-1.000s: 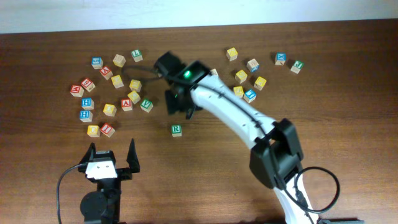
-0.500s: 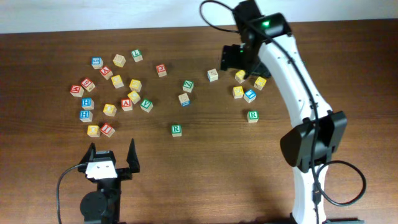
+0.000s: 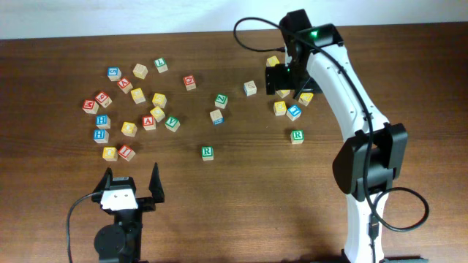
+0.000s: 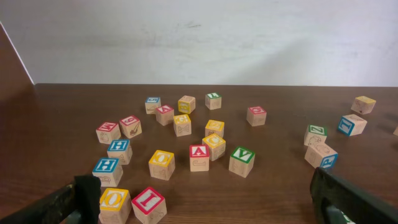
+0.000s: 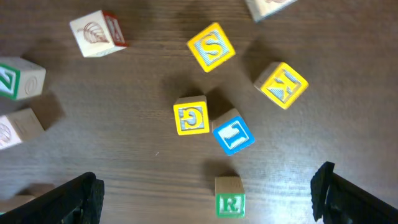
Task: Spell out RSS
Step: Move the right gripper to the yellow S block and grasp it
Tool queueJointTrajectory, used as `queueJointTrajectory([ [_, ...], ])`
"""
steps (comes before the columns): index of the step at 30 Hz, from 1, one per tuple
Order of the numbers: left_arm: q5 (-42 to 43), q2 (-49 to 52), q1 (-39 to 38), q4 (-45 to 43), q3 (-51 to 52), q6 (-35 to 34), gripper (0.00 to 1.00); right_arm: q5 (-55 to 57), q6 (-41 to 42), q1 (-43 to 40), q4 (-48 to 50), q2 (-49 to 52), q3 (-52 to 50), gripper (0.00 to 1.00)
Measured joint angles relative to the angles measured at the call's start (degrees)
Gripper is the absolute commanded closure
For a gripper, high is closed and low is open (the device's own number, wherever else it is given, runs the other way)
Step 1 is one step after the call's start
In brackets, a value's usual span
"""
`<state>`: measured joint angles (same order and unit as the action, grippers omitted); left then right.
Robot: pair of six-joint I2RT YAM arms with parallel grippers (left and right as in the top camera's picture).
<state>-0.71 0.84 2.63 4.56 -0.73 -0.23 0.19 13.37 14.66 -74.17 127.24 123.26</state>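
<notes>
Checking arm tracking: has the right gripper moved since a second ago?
Yes. The right gripper swung rightward and farther back, away from the left green R block.

A dark wooden table (image 3: 241,212) carries many scattered letter blocks (image 3: 149,121).

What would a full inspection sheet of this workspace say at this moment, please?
Surface: dark wooden table.
Job's things: green R block mid-table; second green R block to its right; yellow S block under the right wrist camera; no second S legible.
Clutter: left cluster of letter blocks; yellow K block, yellow G block and others near the right arm.
Grippers: left gripper open, empty, at the near edge; right gripper open, empty, above the blocks.
Cables: black cable looping by the left arm; another black loop at the right arm.
Surroundings: white wall behind the table.
</notes>
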Motion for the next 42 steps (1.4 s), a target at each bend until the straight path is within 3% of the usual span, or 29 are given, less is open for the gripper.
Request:
queueJointTrajectory([
  [6,0.0,0.0,0.0,0.0,0.0,0.0,0.01,0.0,-3.7,0.1,7.8,0.0,-0.1,0.02],
  [11,0.0,0.0,0.0,0.0,0.0,0.0,0.01,0.0,-15.6,0.1,14.3,1.0,-0.1,0.0],
  [14,0.0,0.0,0.0,0.0,0.0,0.0,0.01,0.0,-21.2,0.1,15.1,2.6,-0.1,0.11],
  [17,0.0,0.0,0.0,0.0,0.0,0.0,0.01,0.0,-23.7,0.0,16.5,4.4,-0.1,0.11],
  [19,0.0,0.0,0.0,0.0,0.0,0.0,0.01,0.0,-24.4,-0.1,17.0,5.6,-0.1,0.12],
  [21,0.0,0.0,0.0,0.0,0.0,0.0,0.01,0.0,-25.2,-0.3,17.0,7.1,-0.1,0.24],
  [27,0.0,0.0,0.0,0.0,0.0,0.0,0.01,-1.6,-25.8,-2.3,16.7,9.8,-0.1,0.33],
  [34,0.0,0.0,0.0,0.0,0.0,0.0,0.01,-3.3,-26.0,-3.2,16.6,11.2,-0.1,0.33],
  [42,0.0,0.0,0.0,0.0,0.0,0.0,0.01,-4.2,-26.3,-3.2,16.6,12.6,-0.1,0.41],
])
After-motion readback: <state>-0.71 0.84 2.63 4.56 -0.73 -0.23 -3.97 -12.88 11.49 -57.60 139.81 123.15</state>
